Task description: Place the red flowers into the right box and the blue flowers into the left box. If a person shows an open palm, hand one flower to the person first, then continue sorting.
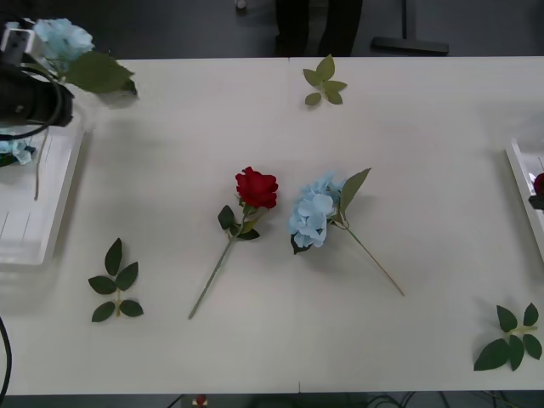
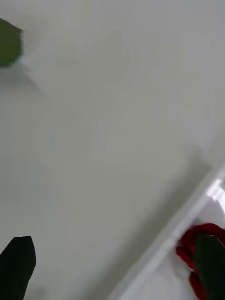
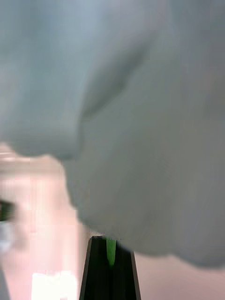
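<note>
On the table (image 1: 408,170), 1 rose (image 1: 255,189) is lying mid-table, just left of a hydrangea (image 1: 313,217). The left box (image 1: 34,221) is sitting at the left edge, the right box (image 1: 525,191) at the right. The left gripper (image 3: 110,262) is holding another hydrangea (image 1: 64,38) above the left box.

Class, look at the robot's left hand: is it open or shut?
Shut. The left hand has its black fingers pressed together on the green stem of a blue flower above the left box.
</note>
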